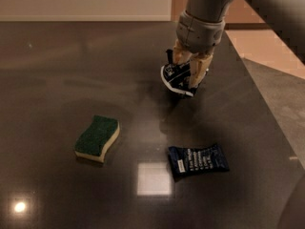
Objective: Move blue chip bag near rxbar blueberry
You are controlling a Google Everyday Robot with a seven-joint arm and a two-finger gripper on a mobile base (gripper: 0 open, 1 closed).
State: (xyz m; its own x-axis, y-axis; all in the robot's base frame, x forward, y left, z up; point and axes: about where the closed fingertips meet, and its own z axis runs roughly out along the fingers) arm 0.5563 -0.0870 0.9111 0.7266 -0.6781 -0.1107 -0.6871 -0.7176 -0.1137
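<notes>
The blue chip bag [177, 77] is a crumpled dark blue foil bag with a white edge. It hangs between the tan fingers [198, 70] of my gripper [187, 73], a little above the dark table [57, 70]. The gripper is shut on it at the table's far right. The rxbar blueberry [198, 160], a flat dark blue wrapper with rows of light text, lies flat on the table in front of the gripper, some way nearer the camera.
A green and yellow sponge [97, 138] lies on the table to the left of the bar. The table's right edge [267, 109] runs diagonally just right of the gripper, with floor beyond it.
</notes>
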